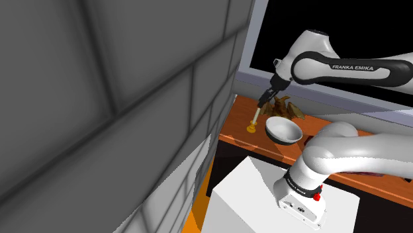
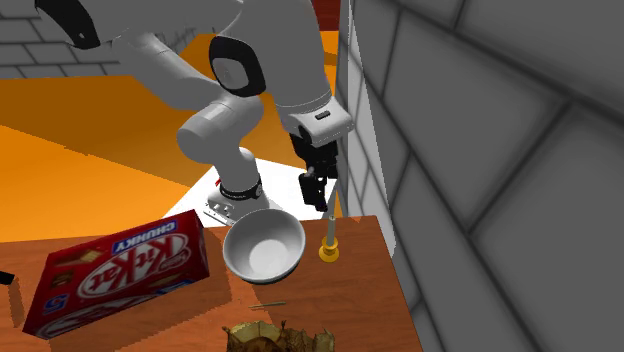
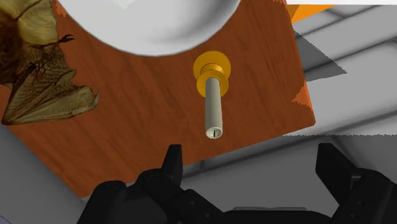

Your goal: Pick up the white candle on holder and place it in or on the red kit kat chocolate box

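Two black fingers [image 3: 173,164] of the end effector [image 3: 252,168] stand wide apart, clasping nothing. The end effector hangs over the candle [image 3: 213,111] and points down at it. In the wrist view the candle's top lines up with the gap between the fingers but sits beyond their tips, untouched. The candle is a slim pale grey stick, upright in a small yellow holder [image 3: 212,69]. The holder rests on the brown wood tabletop [image 3: 127,127], near one corner. In the second exterior view the end effector [image 2: 318,188] is just above the candle [image 2: 331,222], fingertips close to its upper end. There the holder [image 2: 329,251] sits on the tabletop [image 2: 340,310] near the edge beside the grey block wall [image 2: 480,150]. The shoulder view agrees: end effector [image 1: 268,99] over candle [image 1: 254,119], with the tabletop [image 1: 237,122] against the wall [image 1: 99,99]. A white bowl [image 2: 263,245] stands upright just beside the holder, on the second exterior view's left of it. The red Kit Kat box [image 2: 120,268] lies flat on the tabletop farther to that view's left, past the bowl. One corner of it is close to the bowl's rim, and it is well apart from the candle. A brown winged figure [image 3: 38,70] sits on the tabletop near the bowl [image 3: 159,25]. The white arm rises from the white box stand [image 1: 245,198]. A black area [image 1: 298,20] shows behind the arm in the shoulder view.
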`<action>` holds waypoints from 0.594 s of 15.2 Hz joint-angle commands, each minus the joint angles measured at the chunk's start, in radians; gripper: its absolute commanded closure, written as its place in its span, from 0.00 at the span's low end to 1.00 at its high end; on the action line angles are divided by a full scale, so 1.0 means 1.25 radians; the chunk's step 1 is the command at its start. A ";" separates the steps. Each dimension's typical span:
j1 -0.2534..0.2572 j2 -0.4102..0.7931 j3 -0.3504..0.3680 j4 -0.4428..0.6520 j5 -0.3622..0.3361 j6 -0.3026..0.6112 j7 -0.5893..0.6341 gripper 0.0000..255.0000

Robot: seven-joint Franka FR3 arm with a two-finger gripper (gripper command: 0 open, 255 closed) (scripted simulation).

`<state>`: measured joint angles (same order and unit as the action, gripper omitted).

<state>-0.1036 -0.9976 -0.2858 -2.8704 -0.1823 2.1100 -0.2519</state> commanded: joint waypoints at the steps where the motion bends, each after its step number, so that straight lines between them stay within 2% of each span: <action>1: -0.016 0.024 -0.047 -0.035 -0.026 0.090 -0.038 0.00; 9: -0.012 0.114 -0.084 -0.081 -0.045 0.235 -0.049 0.00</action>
<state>-0.1197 -0.8670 -0.3872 -2.9641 -0.2361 2.3822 -0.3136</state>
